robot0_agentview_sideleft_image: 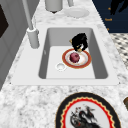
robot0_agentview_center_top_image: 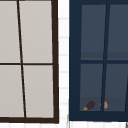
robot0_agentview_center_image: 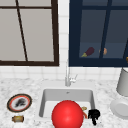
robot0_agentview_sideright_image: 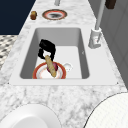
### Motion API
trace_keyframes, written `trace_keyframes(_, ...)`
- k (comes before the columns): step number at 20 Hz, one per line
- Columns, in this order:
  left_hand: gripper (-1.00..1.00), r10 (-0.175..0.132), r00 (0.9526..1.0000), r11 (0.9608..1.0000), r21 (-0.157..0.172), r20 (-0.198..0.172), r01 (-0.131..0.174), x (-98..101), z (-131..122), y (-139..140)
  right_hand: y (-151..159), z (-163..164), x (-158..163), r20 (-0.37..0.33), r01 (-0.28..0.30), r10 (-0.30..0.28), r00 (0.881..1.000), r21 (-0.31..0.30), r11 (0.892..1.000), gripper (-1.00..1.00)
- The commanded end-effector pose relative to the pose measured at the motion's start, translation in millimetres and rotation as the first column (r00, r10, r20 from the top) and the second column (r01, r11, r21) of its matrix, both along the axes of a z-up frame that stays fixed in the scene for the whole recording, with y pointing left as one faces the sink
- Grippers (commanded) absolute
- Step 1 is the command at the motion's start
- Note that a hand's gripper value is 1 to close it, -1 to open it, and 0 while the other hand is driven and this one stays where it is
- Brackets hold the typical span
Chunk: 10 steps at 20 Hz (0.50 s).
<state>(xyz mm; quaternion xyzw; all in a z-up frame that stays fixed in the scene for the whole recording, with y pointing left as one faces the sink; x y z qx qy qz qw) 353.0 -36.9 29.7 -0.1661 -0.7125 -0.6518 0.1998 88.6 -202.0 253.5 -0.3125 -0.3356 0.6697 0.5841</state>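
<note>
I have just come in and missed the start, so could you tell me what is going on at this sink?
A black hand is down in the sink, at the edge of an orange-rimmed plate on the sink floor. Its fingers are curled round a long brown baguette-like piece that slants over the plate. A small dark red fruit sits on the plate. In the front view a large red ball hides most of the basin, with the hand behind it.

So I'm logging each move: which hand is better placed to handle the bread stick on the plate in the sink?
Probably the left hand: it sits in the sink, fingers curled round the bread stick over the red-rimmed plate.
</note>
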Motion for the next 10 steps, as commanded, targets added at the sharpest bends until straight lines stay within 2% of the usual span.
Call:
trace_keyframes(1,1.00,-0.059,0.9982,0.9982,0.000,0.000,0.059,24.0,-12.6,3.7,0.0,0.0,0.0,0.000,0.000,0.000,1.000,0.000,1.000,0.00)
trace_keyframes(4,1.00,-0.068,0.9977,0.9975,0.017,0.002,0.068,41.3,-31.5,6.3,0.0,0.0,0.0,0.000,0.000,0.000,1.000,0.000,1.000,0.00)
trace_keyframes(8,1.00,-0.082,0.9967,0.9964,0.023,0.000,0.082,59.7,-51.9,8.5,0.0,0.0,0.0,0.000,0.000,0.000,1.000,0.000,1.000,0.00)
trace_keyframes(9,1.00,-0.080,0.9968,0.9968,0.012,0.000,0.080,63.3,-56.4,10.9,0.0,0.0,0.0,0.000,0.000,0.000,1.000,0.000,1.000,0.00)
trace_keyframes(10,1.00,-0.076,0.9969,0.9971,0.002,-0.016,0.077,66.5,-54.5,13.8,0.0,0.0,0.0,0.000,0.000,0.000,1.000,0.000,1.000,0.00)
